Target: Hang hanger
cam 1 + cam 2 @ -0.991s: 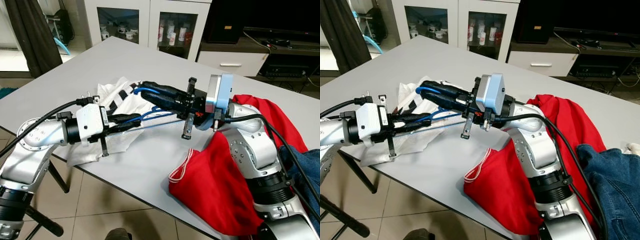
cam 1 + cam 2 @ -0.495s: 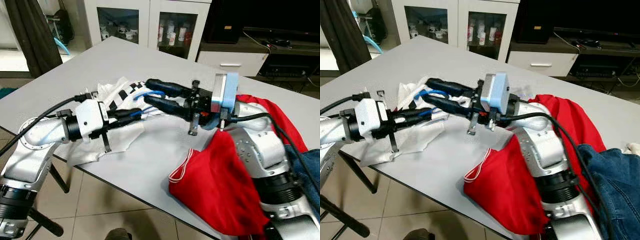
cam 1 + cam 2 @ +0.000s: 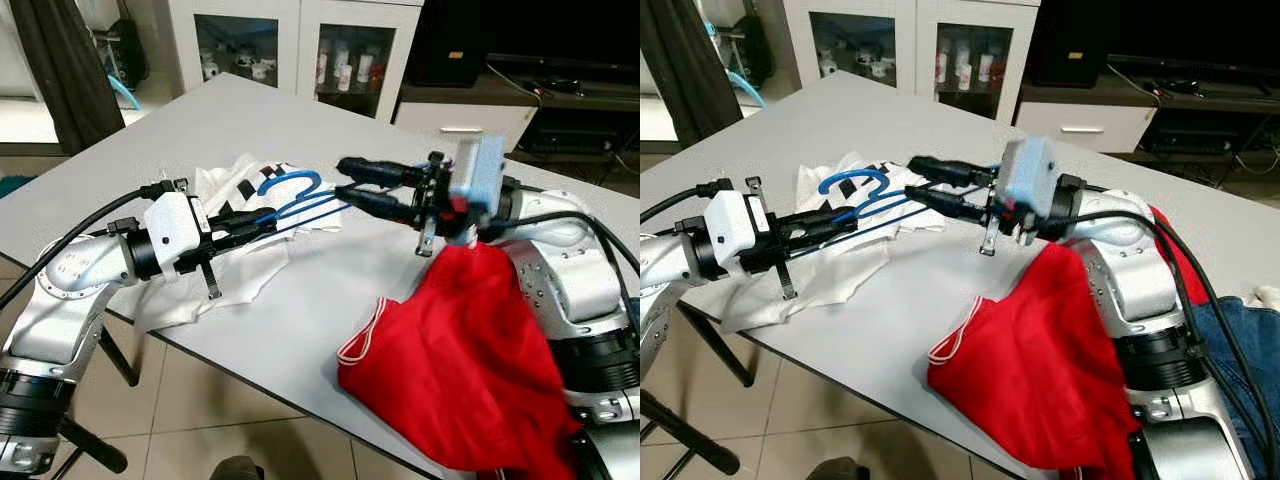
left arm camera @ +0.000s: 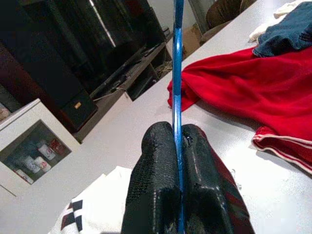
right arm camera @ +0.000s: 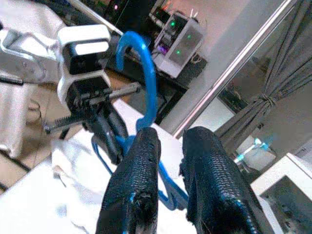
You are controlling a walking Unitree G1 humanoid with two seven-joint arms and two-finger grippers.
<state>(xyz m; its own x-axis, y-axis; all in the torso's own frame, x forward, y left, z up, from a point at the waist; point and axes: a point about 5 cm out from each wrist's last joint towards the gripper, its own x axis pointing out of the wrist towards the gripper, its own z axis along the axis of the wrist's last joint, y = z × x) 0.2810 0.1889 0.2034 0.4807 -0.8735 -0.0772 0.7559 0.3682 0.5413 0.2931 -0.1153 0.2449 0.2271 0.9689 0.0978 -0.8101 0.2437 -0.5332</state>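
Grey table [image 3: 330, 290], blue wire hanger [image 3: 290, 200].

Left arm extends forward from the left; left gripper [image 3: 262, 218] has both fingers pressed together, pointing toward the right arm. Right arm is bent across the body, wrist raised; right gripper [image 3: 345, 180] has fingers [image 5: 131, 195] parted, pointing left

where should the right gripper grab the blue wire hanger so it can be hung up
Probably the neck just below the hook of the blue wire hanger, coming from the robot's right. The left gripper is shut on the lower wire, so the hook stands free and the far end points toward the right gripper, whose open fingers already sit beside it, over the white and black cloth.
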